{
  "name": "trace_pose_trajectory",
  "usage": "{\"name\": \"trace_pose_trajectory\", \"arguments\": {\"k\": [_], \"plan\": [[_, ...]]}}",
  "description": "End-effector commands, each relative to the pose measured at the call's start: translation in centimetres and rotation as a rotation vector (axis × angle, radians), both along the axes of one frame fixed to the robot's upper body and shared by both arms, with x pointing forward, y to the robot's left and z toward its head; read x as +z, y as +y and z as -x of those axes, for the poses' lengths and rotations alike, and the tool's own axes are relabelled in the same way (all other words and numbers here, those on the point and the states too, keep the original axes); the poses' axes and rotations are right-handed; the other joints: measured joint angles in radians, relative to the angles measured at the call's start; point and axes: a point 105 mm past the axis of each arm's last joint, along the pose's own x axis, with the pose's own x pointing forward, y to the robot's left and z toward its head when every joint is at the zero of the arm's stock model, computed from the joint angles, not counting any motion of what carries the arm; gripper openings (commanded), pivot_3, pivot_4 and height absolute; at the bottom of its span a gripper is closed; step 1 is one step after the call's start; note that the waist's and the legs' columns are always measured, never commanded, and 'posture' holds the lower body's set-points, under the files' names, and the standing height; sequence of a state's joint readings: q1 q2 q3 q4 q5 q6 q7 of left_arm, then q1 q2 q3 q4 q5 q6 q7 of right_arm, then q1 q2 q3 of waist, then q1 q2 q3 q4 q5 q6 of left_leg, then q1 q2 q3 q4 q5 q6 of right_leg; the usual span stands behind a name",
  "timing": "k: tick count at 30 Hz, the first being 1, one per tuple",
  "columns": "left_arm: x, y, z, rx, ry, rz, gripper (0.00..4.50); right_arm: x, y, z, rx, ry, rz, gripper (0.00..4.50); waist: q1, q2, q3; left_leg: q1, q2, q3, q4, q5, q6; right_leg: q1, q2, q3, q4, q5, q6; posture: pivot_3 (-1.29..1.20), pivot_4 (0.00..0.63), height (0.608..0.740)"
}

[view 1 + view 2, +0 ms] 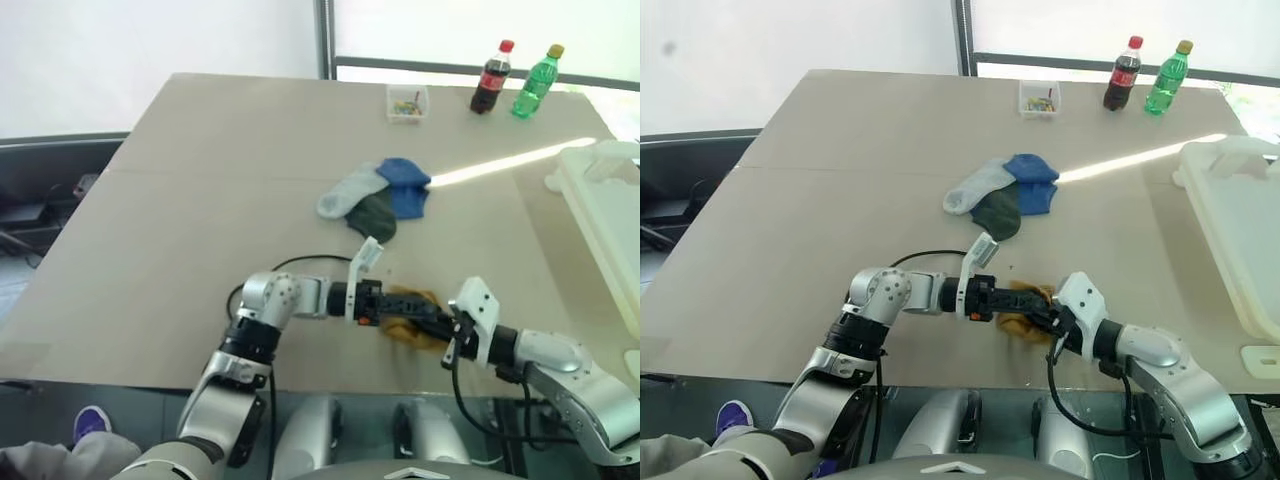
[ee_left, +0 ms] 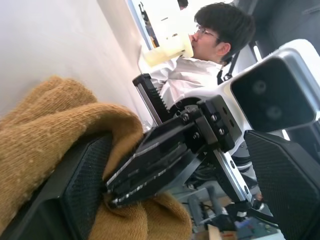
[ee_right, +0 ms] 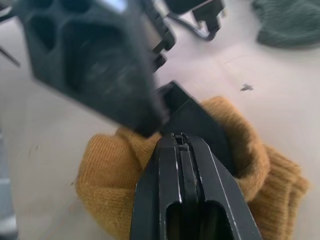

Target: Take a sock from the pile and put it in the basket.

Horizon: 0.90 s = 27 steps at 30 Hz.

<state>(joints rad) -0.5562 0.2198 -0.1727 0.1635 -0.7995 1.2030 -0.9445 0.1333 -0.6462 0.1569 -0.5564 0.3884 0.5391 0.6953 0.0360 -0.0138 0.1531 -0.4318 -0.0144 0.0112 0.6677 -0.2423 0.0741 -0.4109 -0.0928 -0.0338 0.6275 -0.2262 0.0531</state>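
Mustard knit sock (image 3: 125, 165): soft, light, limp | left gripper (image 1: 1025, 302) spread wide around it | right gripper (image 3: 182, 145) pressed together against its fold | bunched fold is best pinched.

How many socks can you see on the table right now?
4. Light grey sock, blue sock and dark green sock overlap mid-table; a mustard sock sits between both end effectors. Others may hide underneath.
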Motion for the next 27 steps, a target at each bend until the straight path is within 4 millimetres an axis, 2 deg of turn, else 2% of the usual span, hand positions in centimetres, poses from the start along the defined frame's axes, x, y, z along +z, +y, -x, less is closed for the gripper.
{"name": "trace_pose_trajectory", "arguments": {"k": [1, 5, 9, 13, 18, 19, 20, 23, 27], "plan": [[0.8, 1.6, -0.5, 0.048, -0.211, -0.021, 4.45, -2.0, -1.0, 0.5, -0.023, 0.073, 0.056, 0.0, -0.001, 0.001, 0.0, 0.0, 0.0, 0.0, 0.0, 0.0, 0.0, 0.0, 0.0, 0.0, 0.0, 0.0, 0.0, 0.0, 0.15, 0.729], [0.3, 4.5, 0.4, 0.018, -0.561, -0.099, 4.45, -2.0, -1.4, 0.0, -0.033, 0.053, 0.064, 0.0, -0.003, 0.001, -0.001, 0.0, 0.0, 0.0, 0.0, 0.0, 0.0, 0.0, 0.0, 0.001, 0.0, 0.0, 0.0, 0.0, 0.15, 0.729], [1.0, 6.8, 0.8, 0.049, -0.664, -0.093, 4.45, 0.8, -0.5, -1.0, -0.042, -0.029, -0.074, 0.0, 0.005, 0.001, 0.0, 0.0, 0.0, 0.001, -0.001, 0.0, -0.001, 0.0, -0.002, 0.001, -0.001, 0.0, -0.001, 0.0, 0.15, 0.729], [1.8, 9.4, 1.5, 0.026, -0.814, -0.101, 4.45, 4.5, -0.2, 0.1, 0.007, -0.121, -0.138, 0.0, 0.001, 0.005, 0.002, -0.001, 0.0, 0.001, -0.001, -0.003, -0.005, -0.001, -0.005, 0.0, -0.001, 0.0, 0.0, 0.0, 0.15, 0.729], [2.8, 11.5, 2.2, 0.007, -0.933, -0.112, 4.45, 6.0, -1.4, 0.1, -0.104, -0.101, -0.133, 0.0, 0.001, 0.007, 0.004, -0.001, 0.0, 0.001, -0.003, -0.001, -0.002, -0.002, -0.004, 0.0, -0.001, 0.0, -0.001, 0.0, 0.15, 0.729], [3.0, 11.9, 2.2, 0.008, -0.95, -0.123, 4.5, 6.1, -1.4, 0.4, -0.113, -0.094, -0.124, 0.54, 0.001, 0.008, 0.004, -0.001, 0.0, 0.001, -0.003, -0.001, -0.002, -0.002, -0.004, 0.0, -0.001, 0.0, -0.001, 0.0, 0.15, 0.729], [3.1, 12.2, 2.2, 0.005, -0.961, -0.13, 4.5, 6.2, -1.5, 0.6, -0.118, -0.088, -0.12, 0.76, 0.003, 0.008, 0.005, -0.001, 0.0, 0.001, -0.003, -0.001, -0.002, -0.002, -0.004, 0.0, -0.001, 0.0, -0.001, 0.0, 0.15, 0.729], [3.5, 12.8, 2.2, 0.014, -0.973, -0.143, 4.5, 6.3, -1.6, 0.9, -0.156, -0.063, -0.119, 2.35, 0.002, 0.008, 0.005, -0.001, 0.0, 0.001, -0.003, -0.001, -0.001, -0.002, -0.004, 0.0, -0.002, 0.0, 0.0, 0.0, 0.15, 0.729], [3.8, 13.1, 2.1, 0.023, -0.98, -0.154, 4.5, 5.5, -1.5, 0.3, -0.229, -0.012, -0.098, 4.05, 0.001, 0.008, 0.005, -0.001, 0.0, 0.001, -0.003, -0.001, -0.001, -0.002, -0.004, 0.0, -0.001, 0.0, 0.0, 0.0, 0.15, 0.729]]}}
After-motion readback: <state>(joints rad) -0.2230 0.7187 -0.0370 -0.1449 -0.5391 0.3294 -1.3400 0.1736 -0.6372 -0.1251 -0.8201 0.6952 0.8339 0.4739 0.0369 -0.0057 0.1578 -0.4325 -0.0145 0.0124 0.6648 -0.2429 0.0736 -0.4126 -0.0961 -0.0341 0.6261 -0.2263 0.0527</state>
